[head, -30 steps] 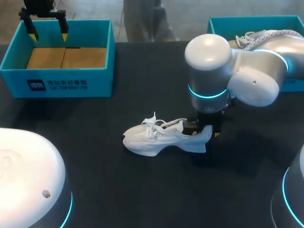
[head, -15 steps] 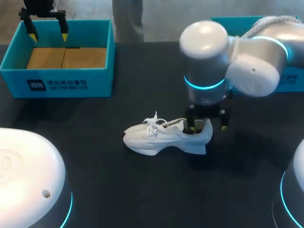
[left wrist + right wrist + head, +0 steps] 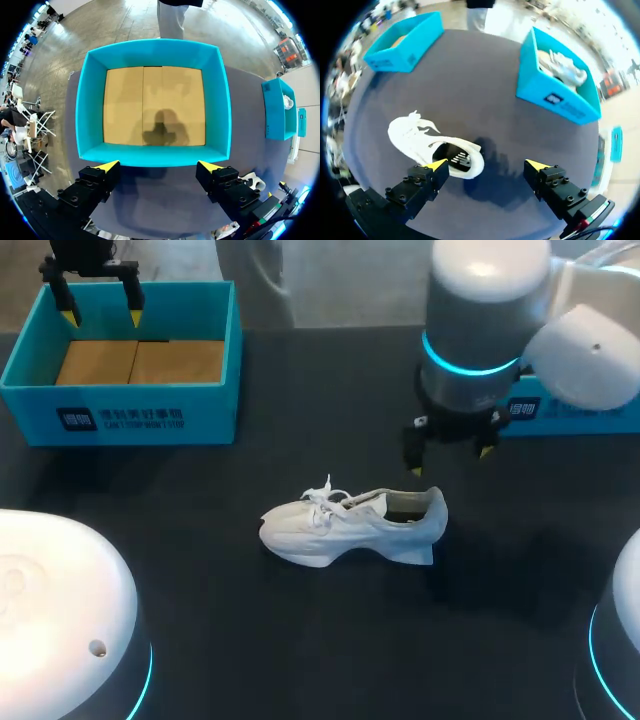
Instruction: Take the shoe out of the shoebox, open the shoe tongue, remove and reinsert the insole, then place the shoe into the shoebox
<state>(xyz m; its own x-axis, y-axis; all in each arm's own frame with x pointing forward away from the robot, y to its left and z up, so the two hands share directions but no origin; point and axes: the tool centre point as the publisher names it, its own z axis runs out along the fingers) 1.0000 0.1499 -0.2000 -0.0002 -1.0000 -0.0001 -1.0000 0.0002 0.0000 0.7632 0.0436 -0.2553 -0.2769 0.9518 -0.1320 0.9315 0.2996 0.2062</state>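
Your white lace-up sneaker (image 3: 345,528) (image 3: 427,140) sits on its sole near the middle of the dark tabletop (image 3: 200,620), outside both boxes. Its toe points toward your left arm's side and its heel opening faces up. Dark table surface surrounds it on every side, and both boxes and the near edge are well apart from it.

Your right gripper (image 3: 450,461) (image 3: 486,164) hangs above the table just behind the sneaker's heel, its fingers spread wide and holding nothing. In its wrist view the heel lies just ahead of one finger. Close behind that arm's wrist is the front wall of the teal cardboard box on the right (image 3: 560,412) (image 3: 555,80), which holds a second white shoe (image 3: 564,64).

Your left gripper (image 3: 101,312) (image 3: 158,165) hovers above the teal cardboard shoebox with the tan floor (image 3: 120,415) (image 3: 220,100). Its fingers are apart and grip nothing, the tips stand over one long wall, and the whole floor is in view.
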